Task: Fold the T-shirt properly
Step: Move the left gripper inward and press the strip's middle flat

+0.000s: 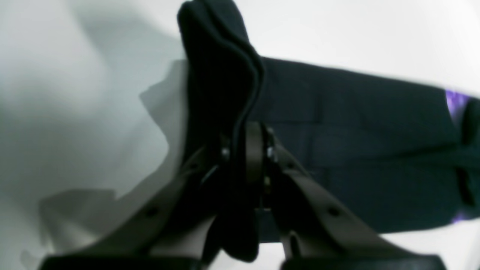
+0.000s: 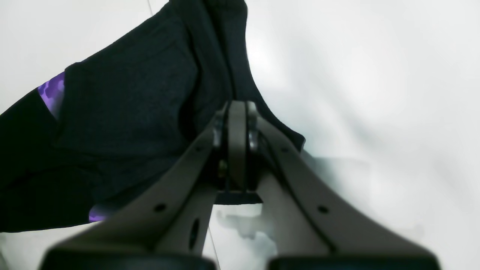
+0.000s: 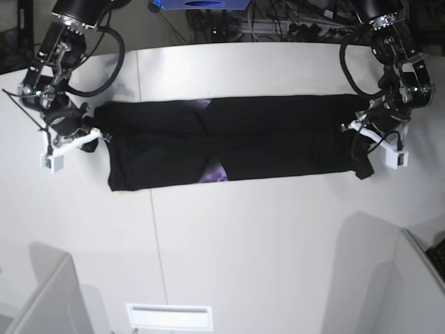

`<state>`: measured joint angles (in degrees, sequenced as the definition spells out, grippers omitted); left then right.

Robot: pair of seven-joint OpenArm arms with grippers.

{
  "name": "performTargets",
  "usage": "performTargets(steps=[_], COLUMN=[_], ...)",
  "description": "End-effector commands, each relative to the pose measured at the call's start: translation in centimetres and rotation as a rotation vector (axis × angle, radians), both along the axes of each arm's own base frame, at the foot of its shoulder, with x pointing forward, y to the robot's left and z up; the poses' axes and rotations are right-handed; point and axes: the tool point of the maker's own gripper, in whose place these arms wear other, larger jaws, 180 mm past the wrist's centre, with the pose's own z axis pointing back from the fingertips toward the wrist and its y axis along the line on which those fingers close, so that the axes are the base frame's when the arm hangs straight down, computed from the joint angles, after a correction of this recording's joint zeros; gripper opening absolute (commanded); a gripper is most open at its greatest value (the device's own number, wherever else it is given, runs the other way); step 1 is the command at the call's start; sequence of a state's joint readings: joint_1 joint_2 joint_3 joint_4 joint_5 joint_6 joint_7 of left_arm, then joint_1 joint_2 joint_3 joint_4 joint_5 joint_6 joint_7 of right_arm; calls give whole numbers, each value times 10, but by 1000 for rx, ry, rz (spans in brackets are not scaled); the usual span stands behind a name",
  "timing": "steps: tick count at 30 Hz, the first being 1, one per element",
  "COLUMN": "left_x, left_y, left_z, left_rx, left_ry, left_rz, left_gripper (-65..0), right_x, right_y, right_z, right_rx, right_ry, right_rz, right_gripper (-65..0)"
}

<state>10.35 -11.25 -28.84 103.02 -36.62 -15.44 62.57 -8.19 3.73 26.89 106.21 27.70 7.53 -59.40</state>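
Left gripper (image 1: pixel 243 142): clenched on a bunched black fold of the T-shirt (image 3: pixel 278 139). Right gripper (image 2: pixel 236 123): clamped on the opposite end. T-shirt: stretched flat between both grippers on the white table (image 3: pixel 264 243), purple print peeking mid-length.

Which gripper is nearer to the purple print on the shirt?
Right. The right gripper holds one end of the shirt, nearer the purple print; the left gripper holds the far end.
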Motion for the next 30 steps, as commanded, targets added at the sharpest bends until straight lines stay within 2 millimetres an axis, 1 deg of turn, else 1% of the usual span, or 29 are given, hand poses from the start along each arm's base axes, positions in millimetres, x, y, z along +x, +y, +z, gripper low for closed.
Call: performTargets(steps=[1, 2, 4, 6, 11, 16, 20, 24, 27, 30], left_x=[8, 8, 9, 14, 19, 21, 27, 26, 29, 30], left_y=[-5, -12, -20, -27, -45, -80, -98, -114, -131, -135], left_z=[10, 8, 6, 9, 9, 2, 1, -1, 2, -2], left_rx=[0, -13, -31, -49, -105, -133, -174, -188, -208, -231], left_ry=[-43, -42, -41, -54, -70, -48, -24, -12, -19, -7], left_rz=[-18, -27, -32, -37, -31, -121, -108, -142, -169, -166], left_gripper=[-650, -650, -650, -650, -650, -650, -650, -650, -650, -650], right_x=[9, 9, 8, 8, 8, 9, 9, 8, 8, 8], right_y=[-4, -4, -4, -4, -4, -4, -4, -4, -4, -4], right_z=[12, 12, 11, 11, 11, 11, 11, 11, 11, 11], right_rx=[-13, -13, -13, -13, -13, -12, -14, -13, -14, -13], right_ry=[-49, -49, -47, -47, -47, -48, -48, -45, -47, -45], right_rz=[2, 2, 2, 2, 2, 1, 1, 1, 1, 1], right_gripper=[-650, -650, -650, -650, -650, -650, -650, -650, -650, -650])
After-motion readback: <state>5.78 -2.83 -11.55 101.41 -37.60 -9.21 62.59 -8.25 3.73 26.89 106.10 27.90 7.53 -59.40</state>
